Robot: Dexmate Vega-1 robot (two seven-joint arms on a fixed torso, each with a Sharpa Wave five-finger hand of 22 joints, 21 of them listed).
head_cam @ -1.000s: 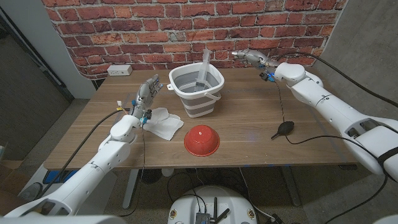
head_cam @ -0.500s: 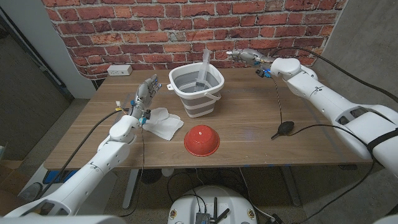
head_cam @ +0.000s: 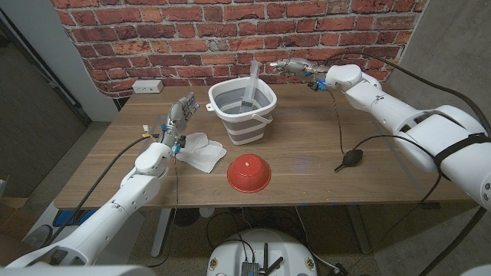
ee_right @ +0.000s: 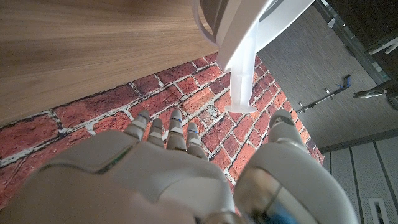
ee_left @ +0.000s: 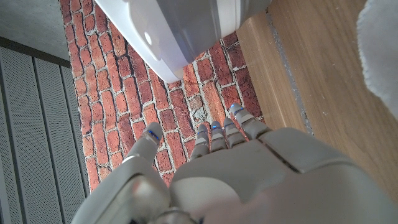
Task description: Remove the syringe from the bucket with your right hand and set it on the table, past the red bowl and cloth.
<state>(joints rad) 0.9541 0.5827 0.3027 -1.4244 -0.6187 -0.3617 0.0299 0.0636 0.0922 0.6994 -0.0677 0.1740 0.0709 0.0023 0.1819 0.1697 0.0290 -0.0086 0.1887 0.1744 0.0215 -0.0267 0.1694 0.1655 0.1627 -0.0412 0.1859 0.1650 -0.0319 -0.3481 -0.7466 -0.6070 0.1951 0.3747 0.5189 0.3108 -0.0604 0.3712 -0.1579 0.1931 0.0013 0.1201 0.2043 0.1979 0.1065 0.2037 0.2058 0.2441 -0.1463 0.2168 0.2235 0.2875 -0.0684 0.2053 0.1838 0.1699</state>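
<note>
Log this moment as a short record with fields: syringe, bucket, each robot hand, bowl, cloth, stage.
syringe: upright in the bucket, top sticking above the rim, untouched
bucket: white and grey, collapsible, at the table's far middle
right robot hand: open, in the air beside the syringe top, fingers pointing toward it, holding nothing
left robot hand: open, raised over the table's left part, beside the cloth
red bowl: upside down, nearer than the bucket
cloth: white, left of the bowl
stage: reach under way, grasp not yet made
</note>
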